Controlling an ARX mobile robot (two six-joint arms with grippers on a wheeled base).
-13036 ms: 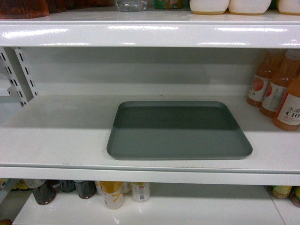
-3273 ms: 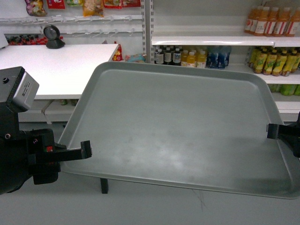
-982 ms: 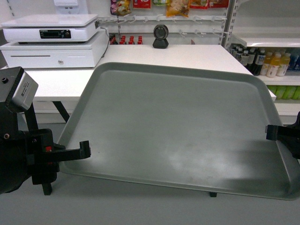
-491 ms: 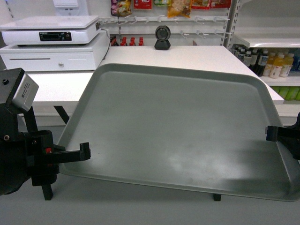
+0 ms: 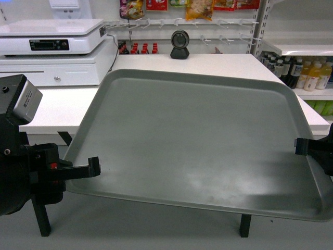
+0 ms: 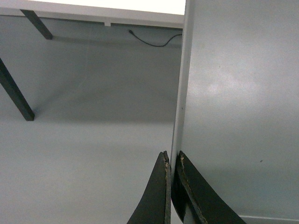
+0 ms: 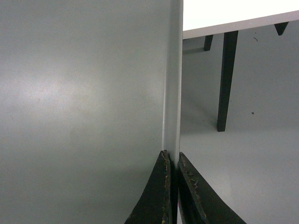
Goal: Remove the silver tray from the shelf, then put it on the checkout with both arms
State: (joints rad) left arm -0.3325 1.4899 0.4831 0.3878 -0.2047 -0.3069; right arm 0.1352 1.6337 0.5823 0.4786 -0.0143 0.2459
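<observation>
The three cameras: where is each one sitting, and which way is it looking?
Head: up on the robot, looking forward and down over the tray to the checkout; both end effectors show at its sides.
Left wrist: on the left arm, looking along the left end effector pinching the tray's left rim.
Right wrist: the same, right end effector on the right rim.
All share the tray.

Grey silver tray (image 5: 197,140) held level before white checkout (image 5: 218,65).

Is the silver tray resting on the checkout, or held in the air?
In the air. Both hands, left and right, pinch the silver tray by its rim; floor shows beneath it.
</observation>
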